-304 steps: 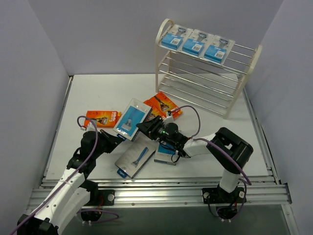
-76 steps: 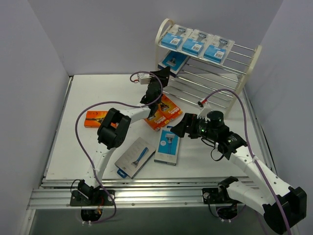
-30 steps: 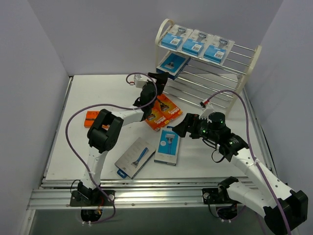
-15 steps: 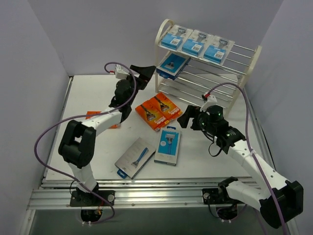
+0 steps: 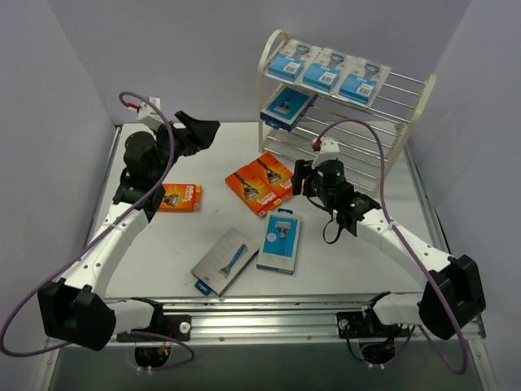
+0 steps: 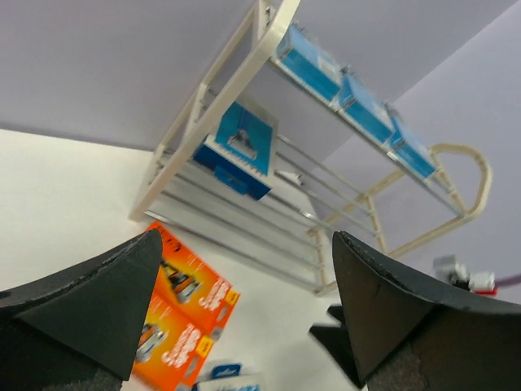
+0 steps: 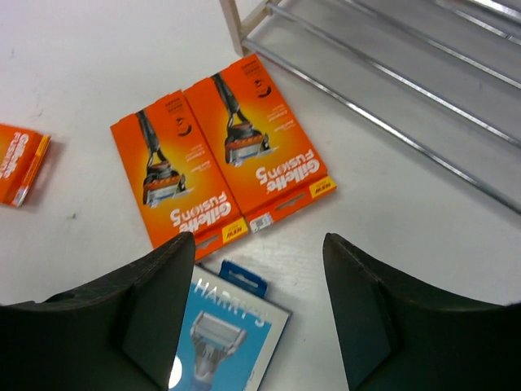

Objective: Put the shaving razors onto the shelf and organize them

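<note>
The cream wire shelf point(image 5: 261, 85) stands at the back right. Three blue razor packs point(image 5: 328, 72) lie on its top tier and one point(image 5: 286, 107) on the middle tier. Two orange boxes point(image 5: 262, 182) lie side by side on the table, with a third point(image 5: 180, 196) to their left. A blue pack point(image 5: 279, 240) and a grey pack point(image 5: 225, 260) lie nearer the front. My left gripper point(image 5: 203, 130) hangs open and empty at the back left, well away from the shelf point(image 6: 163, 177). My right gripper point(image 5: 299, 179) is open above the orange boxes point(image 7: 220, 155) and the blue pack's point(image 7: 228, 342) top edge.
Grey walls close in the table on the left, back and right. An aluminium rail point(image 5: 269, 314) runs along the front edge by the arm bases. The right arm's cable loops up in front of the shelf's lower tiers point(image 5: 342, 155).
My left arm has swung back from the shelf to the far left, leaving a pack on the middle tier. My right gripper has moved left toward the orange boxes, its jaws somewhat narrower.
</note>
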`<act>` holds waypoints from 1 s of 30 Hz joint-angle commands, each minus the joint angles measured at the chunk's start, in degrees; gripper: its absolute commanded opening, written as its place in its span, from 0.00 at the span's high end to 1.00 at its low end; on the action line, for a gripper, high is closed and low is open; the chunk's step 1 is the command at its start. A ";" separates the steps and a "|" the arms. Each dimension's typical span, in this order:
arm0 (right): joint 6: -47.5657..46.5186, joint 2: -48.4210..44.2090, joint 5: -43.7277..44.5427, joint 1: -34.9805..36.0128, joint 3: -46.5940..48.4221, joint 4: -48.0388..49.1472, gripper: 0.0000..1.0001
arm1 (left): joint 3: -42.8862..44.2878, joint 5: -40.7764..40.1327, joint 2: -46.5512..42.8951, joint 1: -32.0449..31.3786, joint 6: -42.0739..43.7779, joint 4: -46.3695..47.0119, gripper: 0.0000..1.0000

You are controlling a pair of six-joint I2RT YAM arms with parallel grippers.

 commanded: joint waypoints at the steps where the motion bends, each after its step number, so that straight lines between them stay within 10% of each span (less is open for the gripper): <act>1: -5.29 4.48 5.88 0.57 6.19 6.37 0.41 | -4.09 5.29 -2.54 2.51 8.42 -9.04 0.06; 30: -16.80 27.78 8.78 -0.93 24.75 17.36 0.49 | -7.97 4.78 -6.41 1.55 16.86 -16.86 0.06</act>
